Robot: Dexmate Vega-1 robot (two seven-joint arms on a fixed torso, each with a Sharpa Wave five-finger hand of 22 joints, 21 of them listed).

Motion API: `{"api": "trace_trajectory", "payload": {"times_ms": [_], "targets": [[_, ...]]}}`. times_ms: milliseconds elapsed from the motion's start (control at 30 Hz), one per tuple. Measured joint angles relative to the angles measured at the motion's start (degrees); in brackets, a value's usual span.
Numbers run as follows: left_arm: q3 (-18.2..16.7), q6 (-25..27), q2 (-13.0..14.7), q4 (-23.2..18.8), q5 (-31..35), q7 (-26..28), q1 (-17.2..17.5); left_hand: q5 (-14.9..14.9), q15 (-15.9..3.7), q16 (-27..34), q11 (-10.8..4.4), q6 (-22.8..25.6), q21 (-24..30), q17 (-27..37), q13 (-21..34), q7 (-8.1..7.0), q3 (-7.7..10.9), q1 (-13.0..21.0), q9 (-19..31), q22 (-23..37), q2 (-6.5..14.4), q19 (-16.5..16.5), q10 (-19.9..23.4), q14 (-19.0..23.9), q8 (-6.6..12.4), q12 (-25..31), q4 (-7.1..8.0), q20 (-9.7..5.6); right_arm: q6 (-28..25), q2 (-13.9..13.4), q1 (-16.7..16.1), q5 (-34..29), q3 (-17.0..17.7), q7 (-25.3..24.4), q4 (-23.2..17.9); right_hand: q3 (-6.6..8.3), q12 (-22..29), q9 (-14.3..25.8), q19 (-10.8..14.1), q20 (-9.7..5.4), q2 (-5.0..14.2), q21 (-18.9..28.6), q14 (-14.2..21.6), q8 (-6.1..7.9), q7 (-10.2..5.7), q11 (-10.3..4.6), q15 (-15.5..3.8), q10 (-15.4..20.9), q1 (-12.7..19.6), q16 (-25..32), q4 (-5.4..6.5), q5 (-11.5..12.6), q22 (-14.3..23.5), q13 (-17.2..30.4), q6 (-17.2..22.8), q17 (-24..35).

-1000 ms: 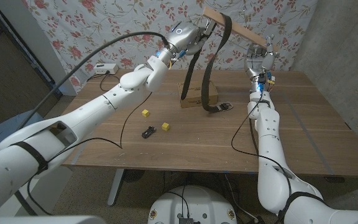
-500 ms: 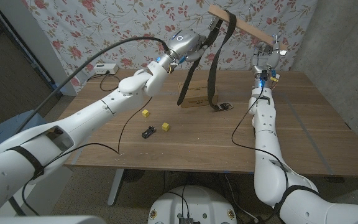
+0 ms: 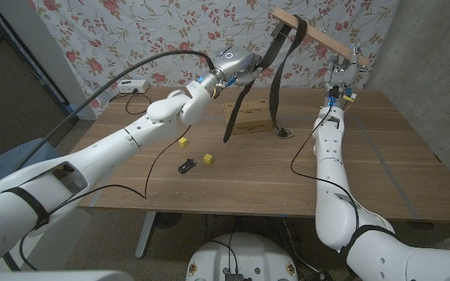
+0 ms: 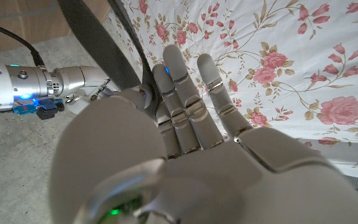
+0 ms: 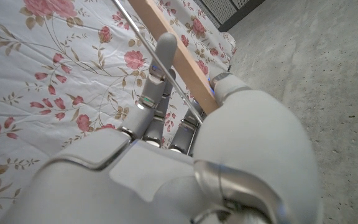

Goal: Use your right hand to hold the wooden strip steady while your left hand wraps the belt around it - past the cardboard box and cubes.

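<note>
The wooden strip (image 3: 316,36) is held aslant high above the table's far side; my right hand (image 3: 342,74) grips its lower end between thumb and fingers (image 5: 156,74), the strip (image 5: 166,38) running past them. The dark belt (image 3: 276,86) hangs over the strip's upper end, its buckle end (image 3: 284,131) down on the table by the cardboard box (image 3: 248,119). My left hand (image 3: 237,64) holds the belt's other part, whose loose tail (image 3: 230,117) dangles in front of the box. The belt (image 4: 98,43) passes between that hand's thumb and fingers (image 4: 185,93). Two yellow cubes (image 3: 183,142) (image 3: 208,158) lie nearer.
A small black object (image 3: 186,165) lies by the cubes. A white box with cables (image 3: 133,86) sits at the table's far left corner. A black cable (image 3: 156,160) trails across the left of the table. A flowered cloth (image 3: 162,31) hangs behind.
My right hand has carried the strip to the right. The left hand has sunk a little with the belt, and the loose tail hangs lower.
</note>
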Motion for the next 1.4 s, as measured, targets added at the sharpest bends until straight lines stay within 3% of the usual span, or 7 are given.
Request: {"api": "trace_trajectory", "payload": {"times_ms": [567,1400], "targets": [[0.9,-3.0,0.2,-1.2,-3.3,-5.8,1.4,0.1,0.6,0.0,-0.01,0.4,0.1,0.4,0.1,0.02,0.27,0.4,-0.1,0.0,-0.4,0.4,1.8,0.6,-0.75,-0.7,-0.03,0.39,7.1,-0.9,1.4,-4.6,-0.6,-1.1,3.1,0.78,-0.1,0.2,0.0,0.0,-0.22,0.0,0.0,-0.31,0.0,0.0,0.0,0.0,-0.2,0.0,0.63,0.0,0.0,0.0,0.0,0.0],[2.3,-9.4,-2.0,-4.5,-12.4,-15.4,1.6,0.6,0.62,0.0,0.09,0.6,0.1,0.7,0.8,0.2,0.58,0.4,1.0,0.0,-0.4,0.4,2.3,0.6,-1.5,-1.1,0.28,0.38,9.9,-3.7,1.6,-8.0,-0.8,0.3,6.6,1.33,-0.1,0.3,0.0,0.0,-0.45,-0.1,0.0,-0.42,0.01,0.0,0.0,0.0,-0.4,0.0,1.17,0.0,0.0,0.0,0.0,0.0]]}}
